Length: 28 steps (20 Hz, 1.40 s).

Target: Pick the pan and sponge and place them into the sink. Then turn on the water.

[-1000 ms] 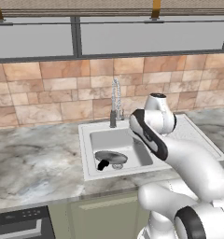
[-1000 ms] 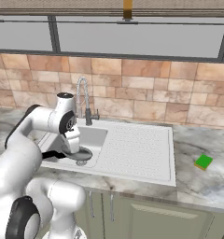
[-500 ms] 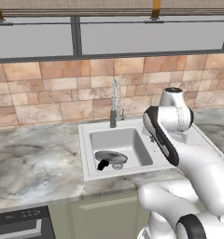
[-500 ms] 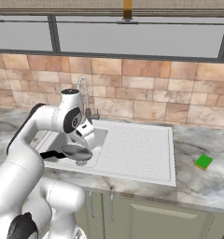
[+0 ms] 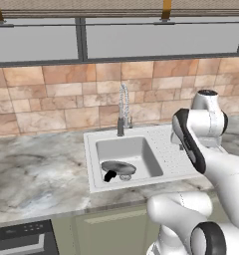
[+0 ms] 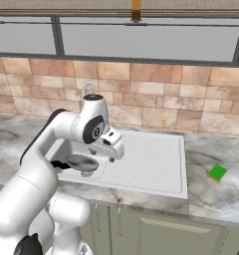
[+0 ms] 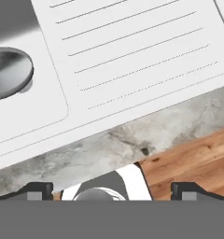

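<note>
My claw hangs over the front edge of the sink, fingertips spread wide apart at the two bottom corners of the hand view, nothing between them. In the right base view the hand sits above the ribbed draining board, close beside the basin. Straight below the claw I see board ribs, then marble counter and wood floor. The pan lies in the basin just off to the basin side of the claw, black handle pointing at the front wall; its steel disc shows at the hand view's edge. The sponge is well apart on the counter, past the far end of the board. The faucet stands behind the basin; no stream visible.
</note>
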Available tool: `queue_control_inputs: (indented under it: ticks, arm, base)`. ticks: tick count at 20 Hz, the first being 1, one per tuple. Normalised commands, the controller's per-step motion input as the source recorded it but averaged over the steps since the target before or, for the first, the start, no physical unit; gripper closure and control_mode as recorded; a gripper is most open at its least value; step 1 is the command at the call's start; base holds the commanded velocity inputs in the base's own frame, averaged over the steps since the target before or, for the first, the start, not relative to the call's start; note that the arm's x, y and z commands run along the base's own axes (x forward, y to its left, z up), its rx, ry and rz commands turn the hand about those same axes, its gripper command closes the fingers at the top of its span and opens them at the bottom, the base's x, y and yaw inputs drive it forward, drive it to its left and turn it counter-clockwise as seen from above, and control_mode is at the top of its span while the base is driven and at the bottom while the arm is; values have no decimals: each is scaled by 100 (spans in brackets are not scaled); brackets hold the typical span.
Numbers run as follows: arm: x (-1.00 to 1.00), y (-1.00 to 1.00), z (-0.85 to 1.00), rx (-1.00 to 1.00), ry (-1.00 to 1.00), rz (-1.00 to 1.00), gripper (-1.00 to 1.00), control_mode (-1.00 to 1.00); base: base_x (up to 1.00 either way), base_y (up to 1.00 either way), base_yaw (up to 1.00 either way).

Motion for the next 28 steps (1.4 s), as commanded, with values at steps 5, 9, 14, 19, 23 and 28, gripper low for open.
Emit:
queue_control_inputs:
  ticks: [5,9,14,19,23,28]
  arm:
    - [-3,-71,0,-1,0,12,-100,-100]
    - [0,-66,5,0,0,7,-100,-100]
    - [0,-52,0,-1,0,2,-100,-100]
    - [8,-54,3,-1,0,0,-100,-100]
    - [12,-55,5,0,0,0,-100,-100]
    - [16,-51,1,0,0,0,-100,-100]
  base:
    - [0,0,0]
    - [0,0,0]
    - [0,0,0]
    - [0,0,0]
    - [0,0,0]
    - [0,0,0]
